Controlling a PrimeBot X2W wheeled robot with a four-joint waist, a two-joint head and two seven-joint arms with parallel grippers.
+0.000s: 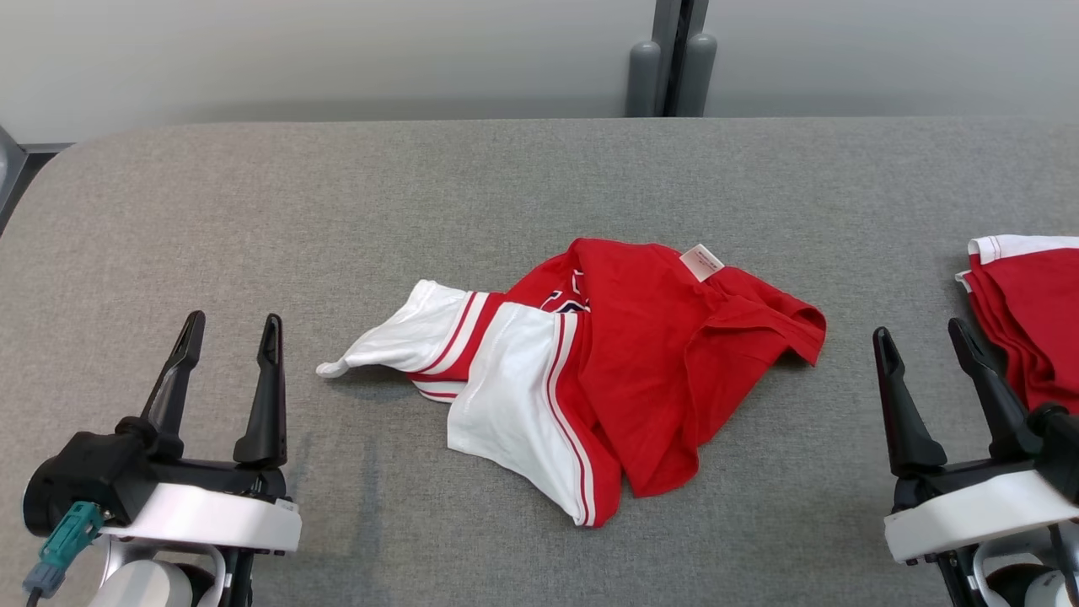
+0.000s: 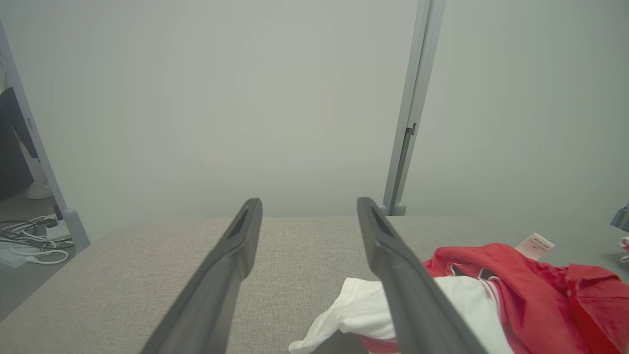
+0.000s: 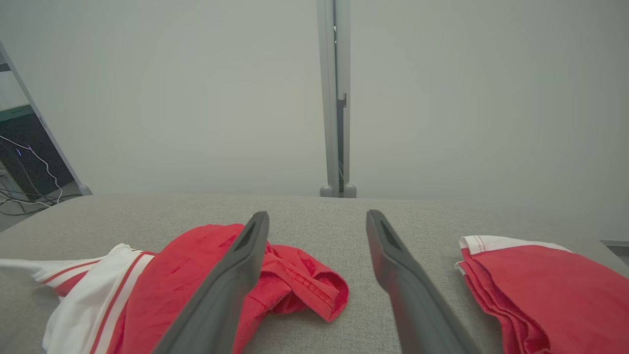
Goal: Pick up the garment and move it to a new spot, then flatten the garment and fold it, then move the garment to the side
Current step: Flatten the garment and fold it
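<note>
The garment (image 1: 607, 371) is a red and white shirt lying crumpled in the middle of the grey table (image 1: 337, 194), a white label showing at its far edge. Its white sleeve points left. It also shows in the left wrist view as the garment (image 2: 516, 290) and in the right wrist view as the garment (image 3: 167, 275). My left gripper (image 1: 232, 333) stands open near the table's front left, apart from the cloth. My right gripper (image 1: 923, 337) is open at the front right, with nothing between its fingers. In their own views, the left gripper (image 2: 308, 206) and right gripper (image 3: 317, 219) both stand open.
A second red garment with white trim (image 1: 1024, 312) lies folded at the table's right edge, just beyond my right gripper; it is also the folded garment (image 3: 535, 280). A grey post (image 1: 672, 59) stands behind the table. Cables (image 2: 29, 241) lie on the floor at far left.
</note>
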